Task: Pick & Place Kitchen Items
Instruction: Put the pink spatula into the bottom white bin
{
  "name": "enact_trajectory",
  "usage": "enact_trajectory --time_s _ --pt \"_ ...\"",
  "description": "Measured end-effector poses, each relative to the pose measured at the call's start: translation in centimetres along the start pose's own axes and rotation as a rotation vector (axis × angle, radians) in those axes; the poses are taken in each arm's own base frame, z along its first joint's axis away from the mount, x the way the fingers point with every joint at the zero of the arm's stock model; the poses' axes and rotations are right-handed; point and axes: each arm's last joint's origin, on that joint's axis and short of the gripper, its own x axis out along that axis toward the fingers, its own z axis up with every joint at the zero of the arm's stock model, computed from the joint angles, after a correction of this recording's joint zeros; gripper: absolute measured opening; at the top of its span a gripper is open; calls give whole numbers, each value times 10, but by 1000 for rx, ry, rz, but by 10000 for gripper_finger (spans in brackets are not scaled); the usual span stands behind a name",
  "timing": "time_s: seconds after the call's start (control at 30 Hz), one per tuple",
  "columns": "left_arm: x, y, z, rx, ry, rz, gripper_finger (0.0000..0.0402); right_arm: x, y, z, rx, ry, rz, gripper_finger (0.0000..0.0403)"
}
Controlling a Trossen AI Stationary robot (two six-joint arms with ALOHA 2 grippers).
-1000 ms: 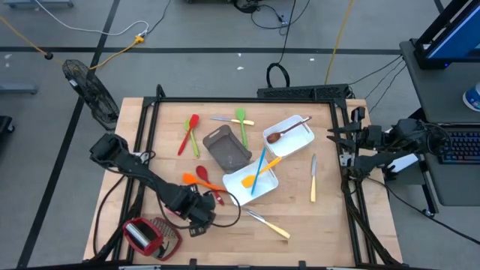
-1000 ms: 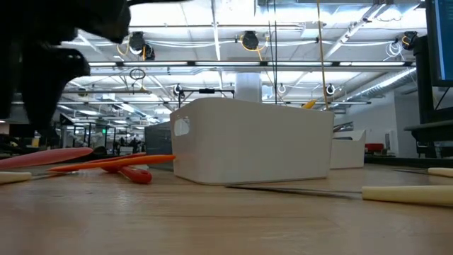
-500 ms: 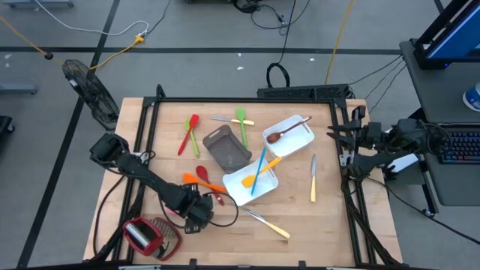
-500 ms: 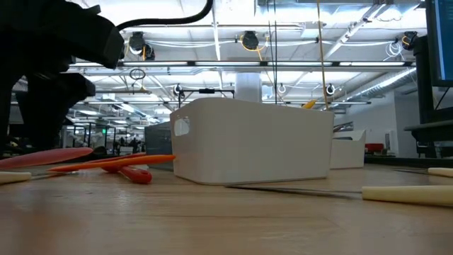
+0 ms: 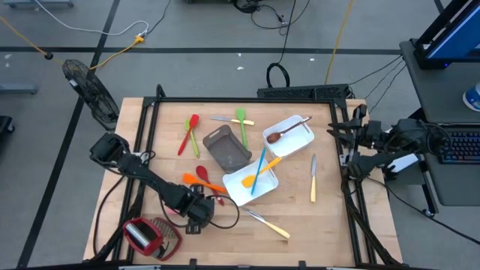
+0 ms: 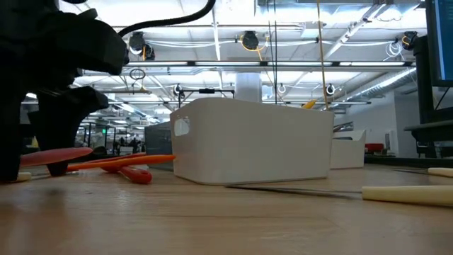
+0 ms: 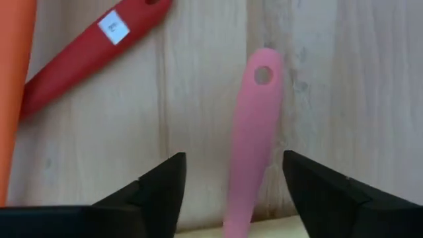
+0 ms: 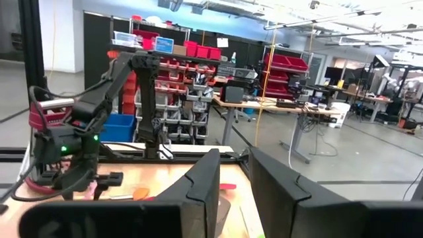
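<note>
Left wrist view puts you right over the pink spatula (image 7: 250, 139): its handle, with the hanging hole at the end, lies flat on the wooden tabletop (image 7: 211, 99) and runs between the two dark fingers (image 7: 155, 188) of your left pincer (image 7: 231, 192). The fingers are spread, one on each side of the handle, and neither touches it. Just beside the pink handle lies a red utensil handle (image 7: 92, 56) with a small white sticker, and an orange one (image 7: 10, 86) shows at the frame edge.

From the high view, take the nearer white tray (image 5: 244, 191) as your landmark. Your left pincer (image 5: 201, 214) sits low on the tabletop to the left of that tray and a little toward the front edge. The red spoon (image 5: 204, 177) and an orange spatula (image 5: 196, 181) lie between the pincer and the tray's left corner. Inside the tray rest a blue utensil (image 5: 259, 169) and a yellow-orange one (image 5: 259, 174), both leaning over its rim. A pale-handled piece of cutlery (image 5: 268, 224) lies just in front of the tray, another (image 5: 313, 180) to its right. Behind the tray is a grey-brown tray (image 5: 225, 146), and behind and to the right a second white tray (image 5: 296, 139) holding the brown wooden spoon (image 5: 285, 132). Red and green utensils (image 5: 190, 133) lie well behind it to the left, with a green spatula (image 5: 241, 124) near them.

Your right pincer (image 5: 335, 135) waits at the tabletop's right edge, well apart from the tray; in the right wrist view its fingers (image 8: 198, 182) stand close together with a narrow gap and hold nothing.
</note>
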Motion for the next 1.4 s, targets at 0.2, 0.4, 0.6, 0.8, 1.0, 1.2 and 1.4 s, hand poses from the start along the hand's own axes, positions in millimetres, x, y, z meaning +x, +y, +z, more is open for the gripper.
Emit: enact_trajectory --time_s 0.2,0.4,0.6,0.8,1.0,1.2,1.4 --pt "6 10 1 -24 -23 27 148 0 0 0 61 0 0 73" --pt "6 24 8 -55 -40 60 37 0 0 0 78 0 0 73" --pt "6 35 12 -47 -30 66 36 0 0 0 93 0 0 73" --pt "-4 38 18 -2 28 72 37 0 0 0 129 0 0 73" --pt "-24 41 32 38 72 92 37 0 0 0 129 0 0 73" --pt "-53 44 53 62 66 100 37 0 0 0 129 0 0 73" --pt "-88 49 71 84 43 176 37 0 0 0 128 2 0 73"
